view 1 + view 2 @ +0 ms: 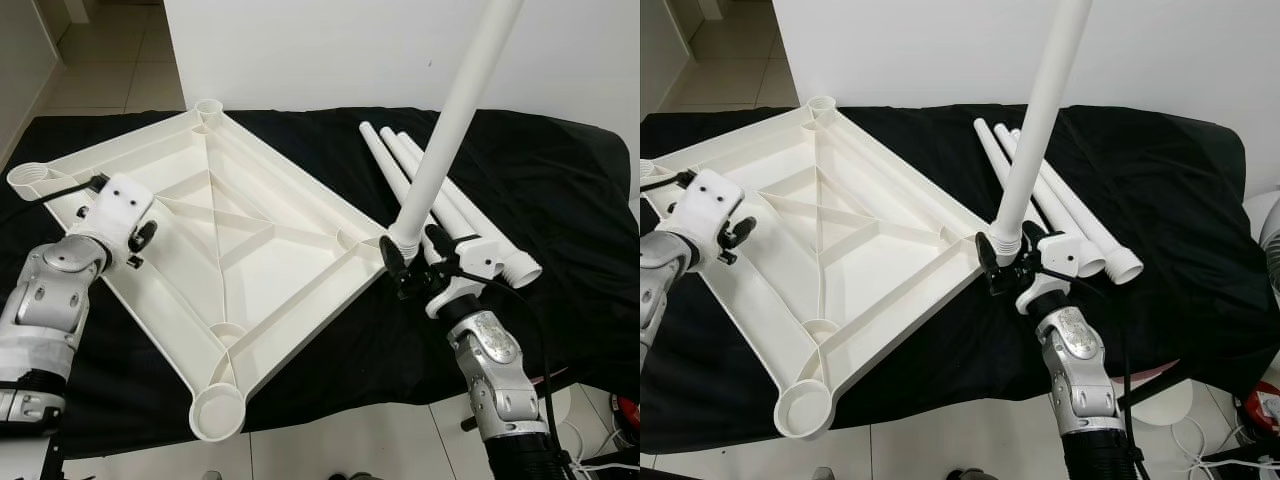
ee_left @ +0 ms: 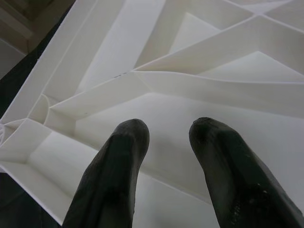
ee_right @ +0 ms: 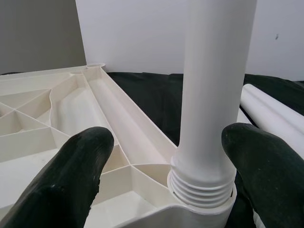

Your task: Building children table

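Tabletop (image 1: 230, 250) lies upside down on the black-draped surface (image 1: 560, 200), ribs and 4 corner sockets up so legs can enter. 1 leg (image 1: 450, 130) stands in the right socket; right gripper (image 1: 415, 262) jaws sit apart around its threads. Left gripper (image 1: 135, 240) jaws, apart, hover over the tabletop's left side. 3 spare legs (image 1: 440, 195) lie just beside.

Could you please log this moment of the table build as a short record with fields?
surface: black cloth
tabletop: white tabletop lies underside up, ribs showing
standing leg: white leg upright, threaded end in the right corner socket
spare legs: three legs lying on the cloth beside the tabletop
right gripper: right gripper open, fingers either side of the standing leg's base
left gripper: left gripper open, over the tabletop's left part
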